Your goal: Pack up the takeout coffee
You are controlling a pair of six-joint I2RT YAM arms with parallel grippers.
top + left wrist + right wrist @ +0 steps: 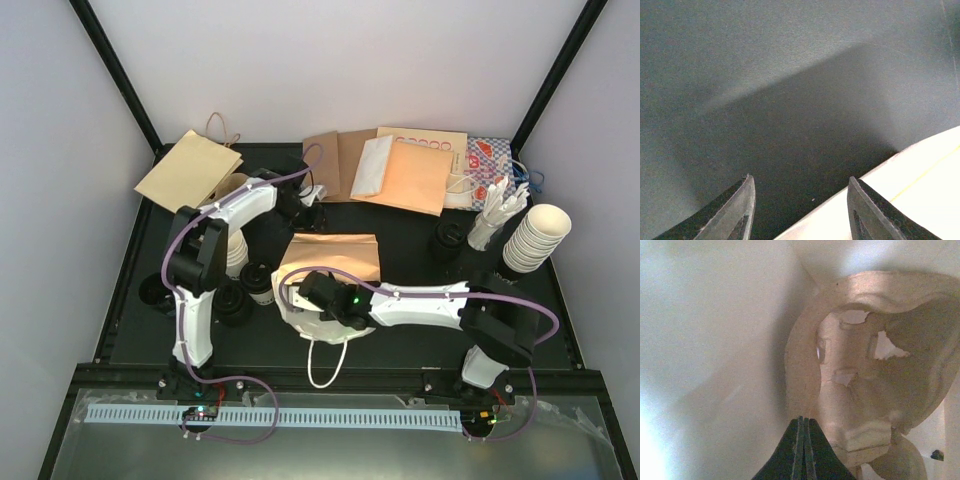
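Two small cups with black lids stand at the left of the top view, one (262, 284) by the brown paper bag (335, 255) and one (235, 303) nearer me. My right gripper (308, 290) reaches into a white handled bag (318, 328). In the right wrist view it (802, 419) is shut, with nothing seen between the fingers, next to the brown pulp cup carrier (865, 375) lying inside the bag. My left gripper (310, 198) is at the back. It (800, 179) is open and empty over the black table (790, 100), with a cream-white paper edge (920, 190) under its right finger.
Flat paper bags and envelopes (400, 170) lie along the back, with one more (190, 170) at the back left. Tall stacks of lidless cream cups (535, 235) and stacked black lids (447, 240) stand at the right. Another cup stack (235, 252) stands beside the left arm.
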